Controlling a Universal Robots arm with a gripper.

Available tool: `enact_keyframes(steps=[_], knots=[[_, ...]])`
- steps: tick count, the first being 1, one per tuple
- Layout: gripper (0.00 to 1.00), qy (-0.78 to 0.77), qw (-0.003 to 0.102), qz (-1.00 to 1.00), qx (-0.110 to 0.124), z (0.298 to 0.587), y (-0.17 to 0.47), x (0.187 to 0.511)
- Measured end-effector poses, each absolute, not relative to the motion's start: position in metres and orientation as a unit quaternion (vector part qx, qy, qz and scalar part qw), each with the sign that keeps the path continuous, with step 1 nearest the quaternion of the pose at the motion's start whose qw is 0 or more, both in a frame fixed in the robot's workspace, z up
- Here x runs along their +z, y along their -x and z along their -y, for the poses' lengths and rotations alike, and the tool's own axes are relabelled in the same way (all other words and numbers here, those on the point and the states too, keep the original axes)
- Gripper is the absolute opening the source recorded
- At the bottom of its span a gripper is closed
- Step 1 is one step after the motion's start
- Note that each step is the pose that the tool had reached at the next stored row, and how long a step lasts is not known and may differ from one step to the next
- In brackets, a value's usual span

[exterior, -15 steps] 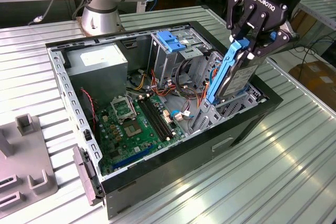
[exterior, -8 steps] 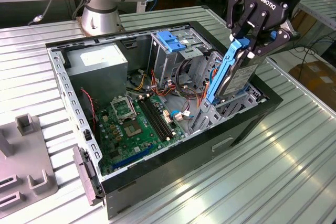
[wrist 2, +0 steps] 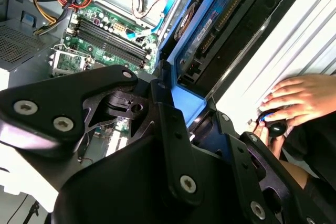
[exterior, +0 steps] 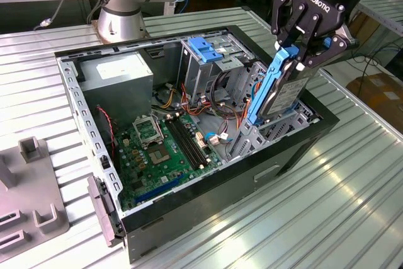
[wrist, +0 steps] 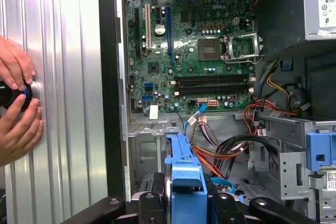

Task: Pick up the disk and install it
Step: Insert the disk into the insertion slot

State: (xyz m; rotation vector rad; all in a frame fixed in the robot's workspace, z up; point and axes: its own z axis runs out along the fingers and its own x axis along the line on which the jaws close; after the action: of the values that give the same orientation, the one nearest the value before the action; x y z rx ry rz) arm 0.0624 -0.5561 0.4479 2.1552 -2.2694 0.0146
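Note:
In the exterior view the disk (exterior: 277, 89), a grey drive in a bright blue carrier rail, stands on edge over the right end of the open computer case (exterior: 208, 193). Its lower end dips among the metal bays there. My black gripper (exterior: 302, 55) is shut on its upper end from above. In the second wrist view the disk (wrist 2: 210, 19) runs away from the gripper (wrist 2: 184, 114), whose fingers clamp the blue rail. In the first wrist view the blue rail of the disk (wrist: 186, 171) juts from the gripper (wrist: 186, 203) toward the case floor.
The green motherboard (exterior: 157, 149) with loose cables lies in the case, the power supply (exterior: 116, 70) at the back. A fixed blue bracket (exterior: 204, 50) tops the drive cage. A person's hands (wrist: 16, 103) hold a black knob on the ribbed table. A grey fixture (exterior: 31, 181) sits left.

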Motion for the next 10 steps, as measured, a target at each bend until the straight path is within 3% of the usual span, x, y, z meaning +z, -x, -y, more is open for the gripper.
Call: enact_keyframes(steps=[10], knots=[[0.37, -0.689, 0.006, 0.725, 0.005, 0.5561, -0.0625, 0.4437]])
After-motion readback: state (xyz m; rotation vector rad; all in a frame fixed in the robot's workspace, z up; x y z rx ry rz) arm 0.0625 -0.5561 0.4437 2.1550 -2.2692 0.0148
